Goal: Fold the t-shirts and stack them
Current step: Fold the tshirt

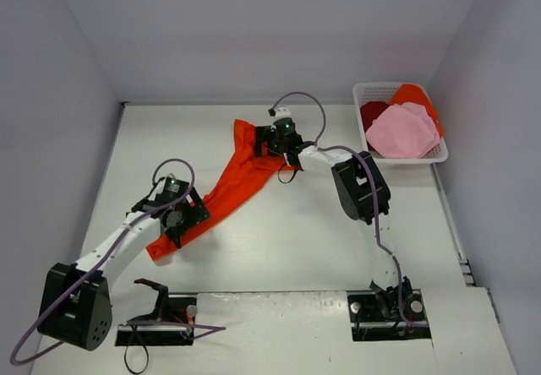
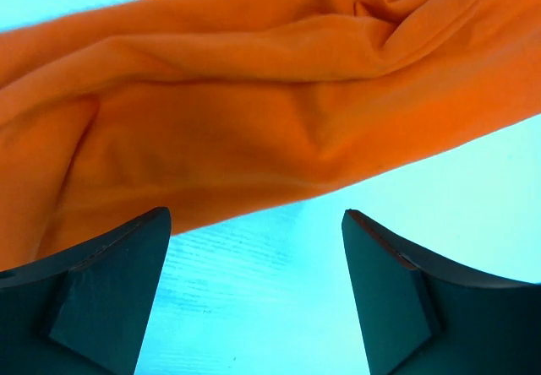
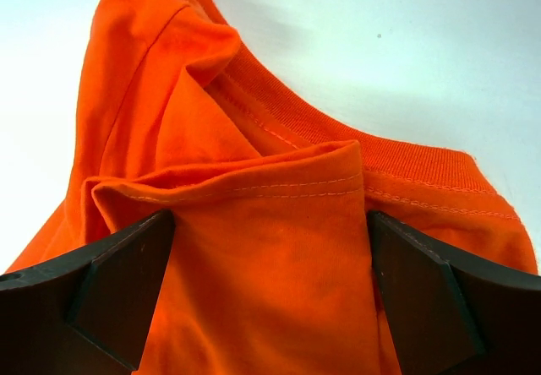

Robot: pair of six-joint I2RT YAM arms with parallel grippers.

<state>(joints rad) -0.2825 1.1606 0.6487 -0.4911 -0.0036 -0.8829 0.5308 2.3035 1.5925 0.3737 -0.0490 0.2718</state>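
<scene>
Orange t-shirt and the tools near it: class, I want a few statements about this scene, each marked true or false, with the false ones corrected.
1. The orange t-shirt lies bunched in a long strip on the table. True.
2. The left tool is shut on cloth. False: its jaws stand open at the shirt's edge.
3. A pink t-shirt lies in the white basket. True.
4. The right tool hovers over the basket. False: it is at the orange t-shirt's neck end, jaws open with cloth between them.
</scene>
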